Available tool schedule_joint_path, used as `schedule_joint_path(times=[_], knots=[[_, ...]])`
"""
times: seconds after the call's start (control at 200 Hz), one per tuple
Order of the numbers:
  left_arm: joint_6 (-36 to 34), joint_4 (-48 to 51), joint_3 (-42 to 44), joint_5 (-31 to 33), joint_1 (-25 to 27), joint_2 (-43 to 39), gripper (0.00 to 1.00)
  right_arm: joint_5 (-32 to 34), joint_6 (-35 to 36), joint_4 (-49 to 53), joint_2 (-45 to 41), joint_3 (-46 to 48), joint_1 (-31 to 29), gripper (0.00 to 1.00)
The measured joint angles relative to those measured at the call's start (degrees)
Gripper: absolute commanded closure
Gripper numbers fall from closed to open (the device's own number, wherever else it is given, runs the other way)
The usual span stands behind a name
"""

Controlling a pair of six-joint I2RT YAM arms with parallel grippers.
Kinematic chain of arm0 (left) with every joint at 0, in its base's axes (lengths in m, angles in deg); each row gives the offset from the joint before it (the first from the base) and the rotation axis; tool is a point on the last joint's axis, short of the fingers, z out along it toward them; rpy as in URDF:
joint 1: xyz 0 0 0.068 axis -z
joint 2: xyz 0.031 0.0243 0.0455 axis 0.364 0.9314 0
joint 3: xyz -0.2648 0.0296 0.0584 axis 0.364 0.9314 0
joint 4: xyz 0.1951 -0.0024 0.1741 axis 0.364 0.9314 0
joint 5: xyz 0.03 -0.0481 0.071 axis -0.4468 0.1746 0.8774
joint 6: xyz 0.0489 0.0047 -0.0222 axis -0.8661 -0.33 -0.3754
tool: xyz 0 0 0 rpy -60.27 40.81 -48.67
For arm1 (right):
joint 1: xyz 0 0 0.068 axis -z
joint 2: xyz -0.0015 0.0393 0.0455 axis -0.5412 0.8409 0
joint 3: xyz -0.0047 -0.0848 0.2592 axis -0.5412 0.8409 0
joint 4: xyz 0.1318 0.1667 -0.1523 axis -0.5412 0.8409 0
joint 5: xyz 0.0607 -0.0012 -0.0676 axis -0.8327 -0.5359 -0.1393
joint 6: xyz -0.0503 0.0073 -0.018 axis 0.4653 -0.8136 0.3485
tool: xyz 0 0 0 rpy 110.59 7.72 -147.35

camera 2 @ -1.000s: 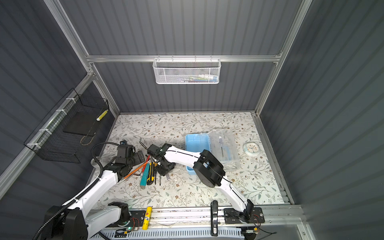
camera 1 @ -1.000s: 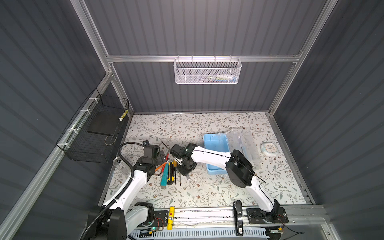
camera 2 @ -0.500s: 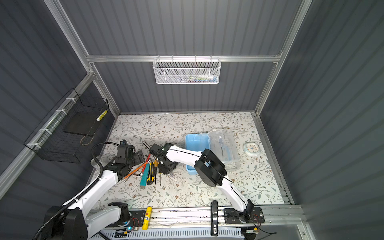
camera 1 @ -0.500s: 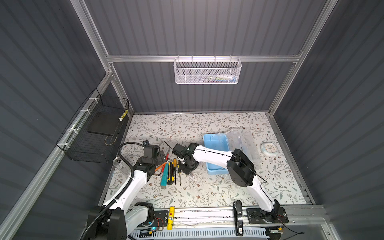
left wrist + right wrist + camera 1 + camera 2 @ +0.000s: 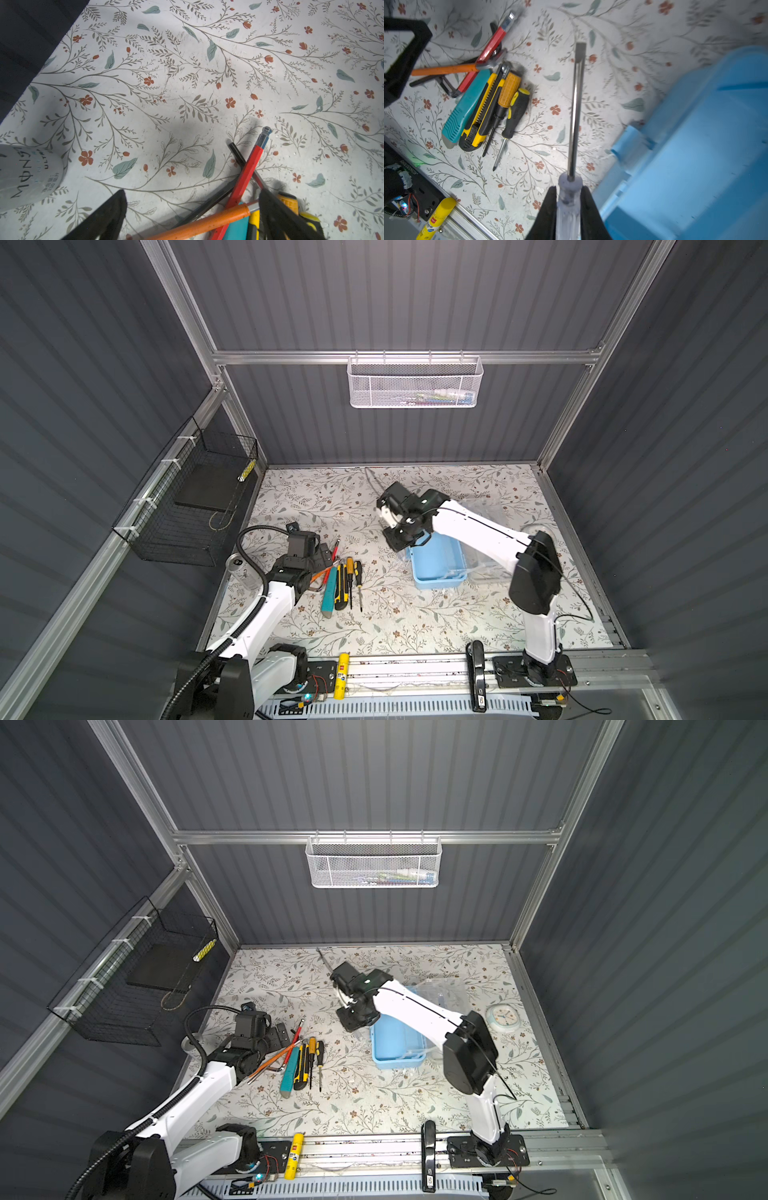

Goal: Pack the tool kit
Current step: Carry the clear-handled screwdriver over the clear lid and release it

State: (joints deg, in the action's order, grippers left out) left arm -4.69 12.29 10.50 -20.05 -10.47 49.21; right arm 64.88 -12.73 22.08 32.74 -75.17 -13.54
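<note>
Right gripper (image 5: 569,197) clamped on the clear-handled flat-head screwdriver (image 5: 576,108), held above the table just beside the open light-blue tool box (image 5: 436,568). Advisable: align the shaft with the box's length, clear the rim, then lower. Left gripper (image 5: 192,193) spread wide, holding nothing, over the hex keys (image 5: 245,172).

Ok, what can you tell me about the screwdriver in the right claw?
The screwdriver is a flat-blade type: a long, straight, shiny steel shaft ending in a flattened tip, set in a clear, colourless plastic handle. The right claw is shut on the handle, its black fingers pressing either side; nothing else touches it. It appears lifted off the floral table, beside the open light-blue box, shaft pointing away from the claw.
</note>
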Motion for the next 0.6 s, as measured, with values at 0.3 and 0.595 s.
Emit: schedule_joint_path(times=[0.3,0.595], knots=[[-0.3,-0.3,0.0,0.0,0.0,0.0,0.01,2.3,1.9,0.5,-13.4,10.4,14.7,1.0],[-0.3,-0.3,0.0,0.0,0.0,0.0,0.01,5.0,2.9,0.0,-20.9,20.8,24.9,1.0]])
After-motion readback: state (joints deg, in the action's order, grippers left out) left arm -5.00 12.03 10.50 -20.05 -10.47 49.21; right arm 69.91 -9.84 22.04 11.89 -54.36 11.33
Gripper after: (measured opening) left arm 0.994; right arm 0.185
